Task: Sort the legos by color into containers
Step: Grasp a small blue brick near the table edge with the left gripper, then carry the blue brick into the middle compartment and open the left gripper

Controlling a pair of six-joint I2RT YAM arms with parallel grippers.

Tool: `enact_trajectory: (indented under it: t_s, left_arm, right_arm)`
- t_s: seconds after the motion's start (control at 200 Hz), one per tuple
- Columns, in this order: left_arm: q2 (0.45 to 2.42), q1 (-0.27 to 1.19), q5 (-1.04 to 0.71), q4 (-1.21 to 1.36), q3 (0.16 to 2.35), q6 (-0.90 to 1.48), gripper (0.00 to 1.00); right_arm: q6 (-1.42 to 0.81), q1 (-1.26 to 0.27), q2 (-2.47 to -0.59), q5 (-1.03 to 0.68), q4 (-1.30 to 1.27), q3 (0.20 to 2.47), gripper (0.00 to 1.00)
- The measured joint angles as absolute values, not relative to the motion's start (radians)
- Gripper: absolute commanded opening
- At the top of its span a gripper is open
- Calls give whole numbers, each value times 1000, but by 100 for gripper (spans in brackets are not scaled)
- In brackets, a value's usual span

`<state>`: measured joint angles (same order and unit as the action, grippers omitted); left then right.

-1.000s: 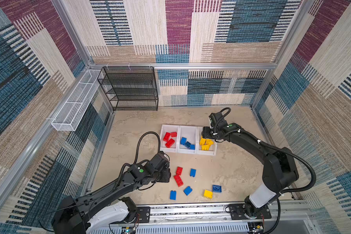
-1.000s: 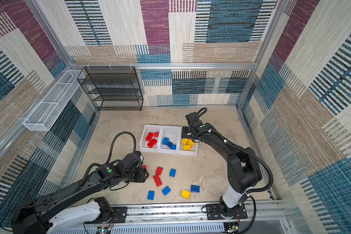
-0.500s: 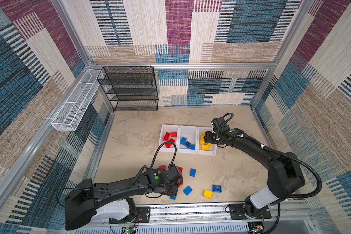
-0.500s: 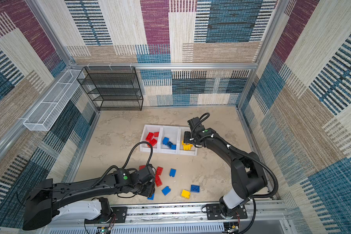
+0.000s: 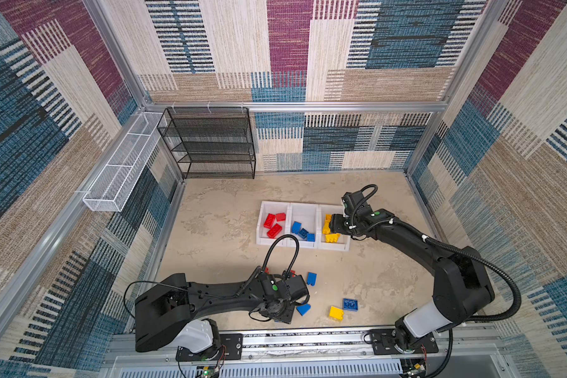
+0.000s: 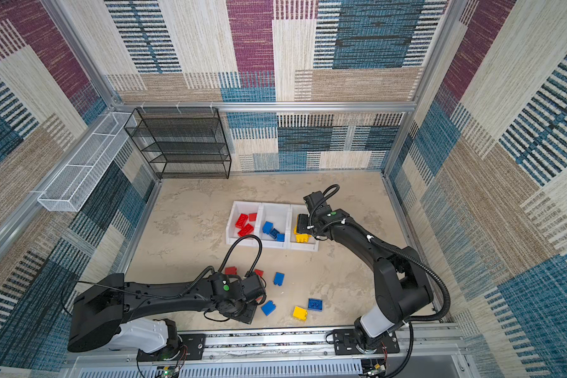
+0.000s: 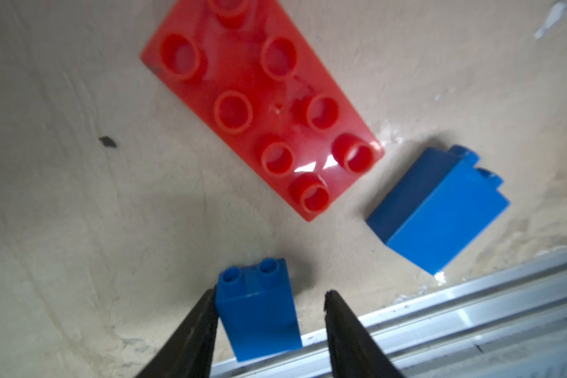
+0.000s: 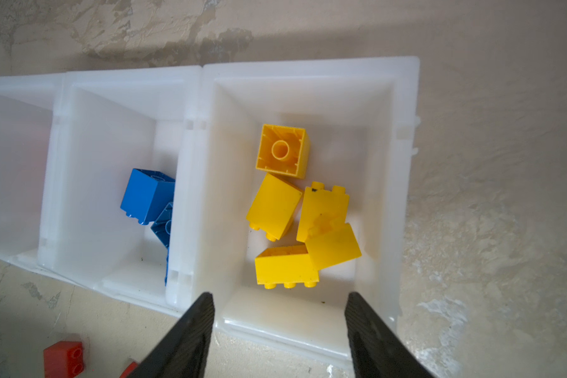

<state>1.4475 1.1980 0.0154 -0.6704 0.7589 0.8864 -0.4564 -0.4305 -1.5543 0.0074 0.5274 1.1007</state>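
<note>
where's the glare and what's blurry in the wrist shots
Left wrist view: a white glare patch sits near one end of the glossy red studded plastic plate, and the left gripper's black fingers are soft; right wrist view: the yellow plastic bricks are sharp, the white plastic bin looks washed out, and the right gripper's black fingers blur.

We stretch our left arm (image 5: 216, 291) low along the near side, left gripper (image 7: 269, 296) parted. We reach our right arm (image 5: 406, 235) far, right gripper (image 8: 279, 296) parted.
</note>
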Motion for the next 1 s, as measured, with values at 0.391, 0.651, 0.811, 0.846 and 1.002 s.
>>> enact_trajectory:
  t_s: [0.391,0.651,0.811,0.846,1.002]
  left_arm:
    - [1491,1200,51,-698,786,879,33]
    - [1406,1095,113,-752,927,757,33]
    - [1431,945,127,-720,1088,598,33]
    - [1464,914,125,-710,1138,562,33]
    - [1658,825,118,-661,1367,426,33]
  right_arm:
    - [-471,-430,-1525,11,530,1082,65]
    - [-473,-430,-1493,22,539,1082,65]
    - [-482,-430,-1466,30,540,1066,64]
    - [-484,-430,-1461,30,542,1065,64]
    - [-490,-430,-1420,39,551,1050,63]
